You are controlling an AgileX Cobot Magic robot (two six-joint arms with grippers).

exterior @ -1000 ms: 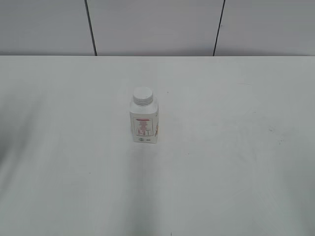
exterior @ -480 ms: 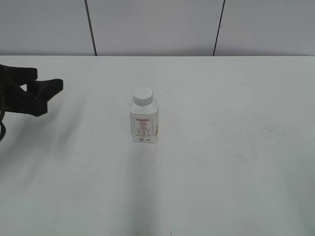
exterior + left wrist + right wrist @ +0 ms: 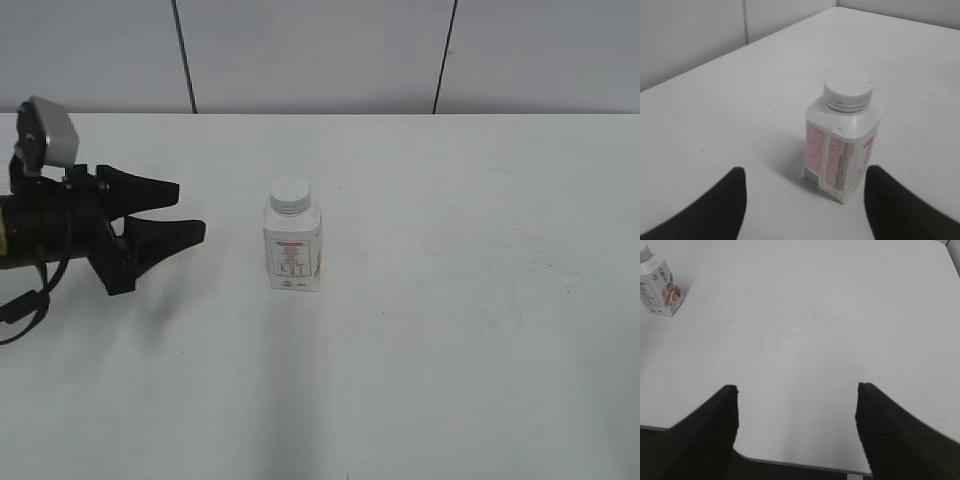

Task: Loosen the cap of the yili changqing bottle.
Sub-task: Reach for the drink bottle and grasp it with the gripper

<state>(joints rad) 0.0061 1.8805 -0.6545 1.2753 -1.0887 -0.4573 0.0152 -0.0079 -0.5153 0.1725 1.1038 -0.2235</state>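
Approach step: the left gripper (image 3: 190, 211) comes in from the left, fingers wide and empty, near the yili changqing bottle (image 3: 292, 250) upright mid-bench (image 3: 480, 300). Cap (image 3: 290, 194) on. Right gripper (image 3: 796, 410) hangs wide, well apart. Next, I judge: 1 holds the body, 1 twists.

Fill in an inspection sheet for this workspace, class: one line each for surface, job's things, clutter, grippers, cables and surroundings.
Surface: white table, faint scuffs and specks.
Job's things: yili changqing bottle upright near the middle; cap seated on its neck, untouched.
Clutter: nothing seen.
Grippers: left gripper open, at the bottle's left, pointing at it, apart from it; right gripper open, over the table's near edge, far from the bottle.
Cables: black cable hanging by the left arm.
Surroundings: pale panelled wall with dark vertical seams behind the table.
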